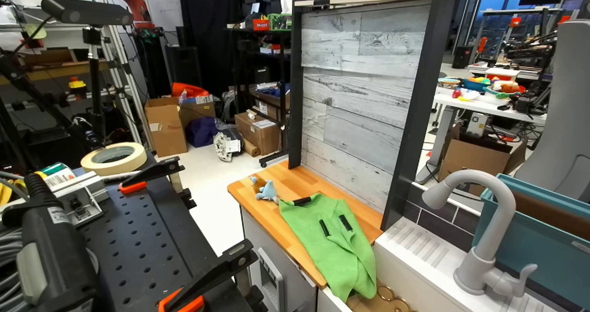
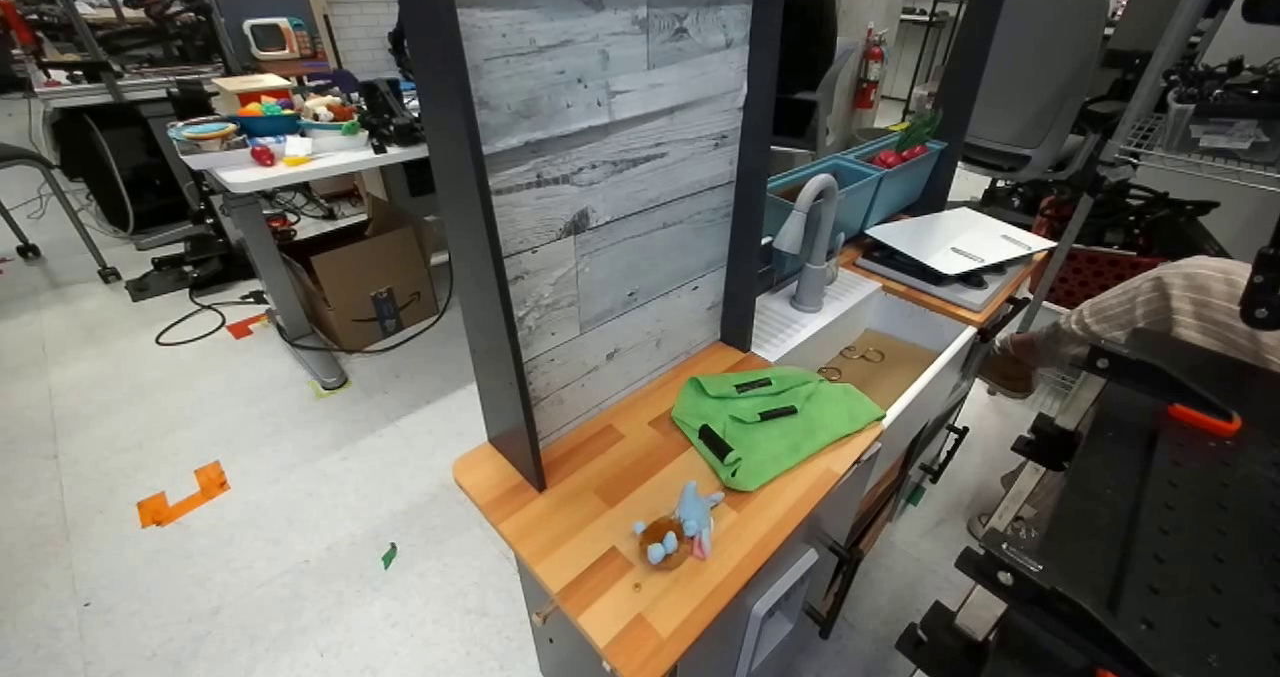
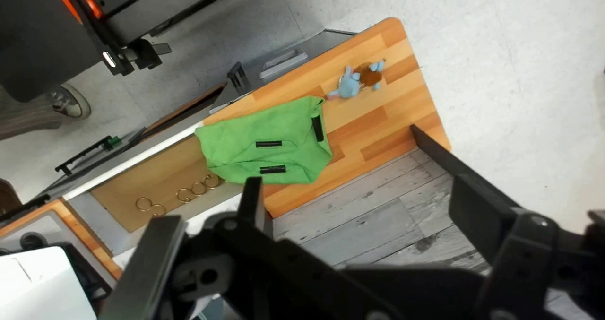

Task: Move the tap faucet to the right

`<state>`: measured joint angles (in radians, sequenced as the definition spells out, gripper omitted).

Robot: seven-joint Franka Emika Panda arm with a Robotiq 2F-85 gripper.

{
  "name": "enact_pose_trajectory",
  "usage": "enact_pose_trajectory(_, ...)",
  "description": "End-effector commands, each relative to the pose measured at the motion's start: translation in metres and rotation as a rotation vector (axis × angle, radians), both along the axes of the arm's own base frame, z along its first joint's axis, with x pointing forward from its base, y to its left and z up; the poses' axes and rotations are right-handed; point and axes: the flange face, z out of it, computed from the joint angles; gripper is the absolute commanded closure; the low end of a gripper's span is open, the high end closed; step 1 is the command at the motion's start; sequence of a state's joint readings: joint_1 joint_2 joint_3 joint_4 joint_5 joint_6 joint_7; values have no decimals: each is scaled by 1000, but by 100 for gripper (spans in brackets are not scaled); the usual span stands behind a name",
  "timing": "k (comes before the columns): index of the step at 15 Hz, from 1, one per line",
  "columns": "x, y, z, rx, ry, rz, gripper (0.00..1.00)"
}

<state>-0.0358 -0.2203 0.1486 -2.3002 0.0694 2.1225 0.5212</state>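
The tap faucet (image 1: 500, 220), a grey gooseneck spout with a side lever at its base, stands upright on the white ledge behind the sink. In an exterior view its spout end points left, toward the dark post; it also shows in an exterior view (image 2: 822, 227) with the spout end on the left of its column. My gripper (image 3: 361, 202) shows in the wrist view only, with its fingers wide apart and nothing between them. It is above the wood-look back panel and counter. In the wrist view the faucet cannot be made out behind the gripper parts.
The back panel (image 1: 359, 86) stands between dark posts beside the sink (image 2: 935, 352). A teal bin (image 1: 539, 243) is close behind the faucet. A green cloth (image 3: 269, 140) lies on the wooden counter (image 2: 620, 477) and over the sink edge. Plush toys (image 2: 680, 532) lie near the counter's end.
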Motion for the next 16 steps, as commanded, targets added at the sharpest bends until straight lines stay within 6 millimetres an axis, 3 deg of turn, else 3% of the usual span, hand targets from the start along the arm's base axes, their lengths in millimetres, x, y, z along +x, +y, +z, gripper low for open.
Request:
enact_pose_trajectory(1, 31, -54, -39, 37, 3, -144, 0)
enact_pose_trajectory(5, 47, -121, -92, 73, 44, -309, 0)
enact_pose_trajectory(8, 48, -165, -124, 132, 64, -450, 0)
enact_pose_trajectory(16, 54, -259, -171, 166, -54, -778, 0)
